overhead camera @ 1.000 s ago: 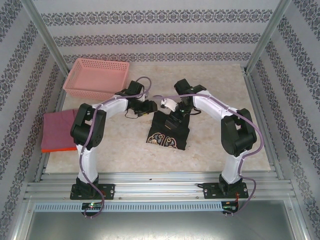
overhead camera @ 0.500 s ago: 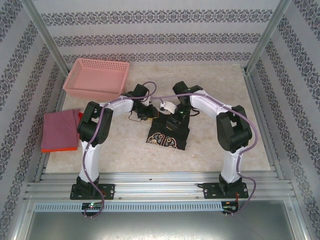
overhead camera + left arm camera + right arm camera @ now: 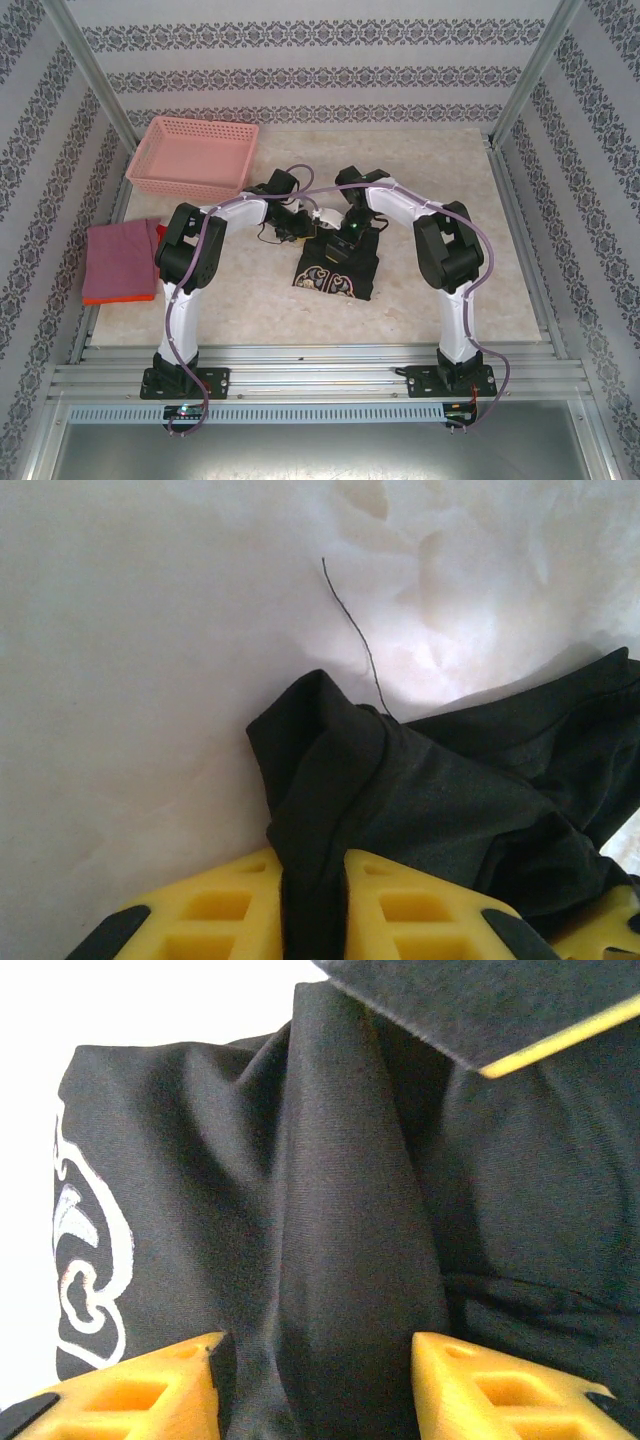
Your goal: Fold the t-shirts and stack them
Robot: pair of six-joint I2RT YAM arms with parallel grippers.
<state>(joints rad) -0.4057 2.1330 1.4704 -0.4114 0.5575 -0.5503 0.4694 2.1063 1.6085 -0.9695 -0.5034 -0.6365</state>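
Shirts are seen in two spots on the table (image 3: 470,280). A black shirt (image 3: 340,270) is bunched small at the middle of the top view, with its tan emblem (image 3: 333,282) near its lower edge. Both arms are bent in over the shirt's upper edge, one from each side, close together.

In the left wrist view, a corner of the black shirt is set between the yellow fingers (image 3: 215,915) of the left gripper (image 3: 313,910), at the bottom middle of the frame. More cloth is heaped at the lower right. A thin thread (image 3: 355,630) is seen on the bare white table above it.

In the right wrist view, a raised fold of the black shirt is set between the fingers of the right gripper (image 3: 318,1390), which are held apart. It cannot be told if the fold is squeezed.

A folded pink shirt (image 3: 120,255) is laid at the left edge of the top view, on an orange shirt (image 3: 118,298) whose edge is shown along the lower side. A basket (image 3: 190,182) is placed at the upper left, well apart from the black shirt. Bare table is seen to the right of the black shirt and below it.
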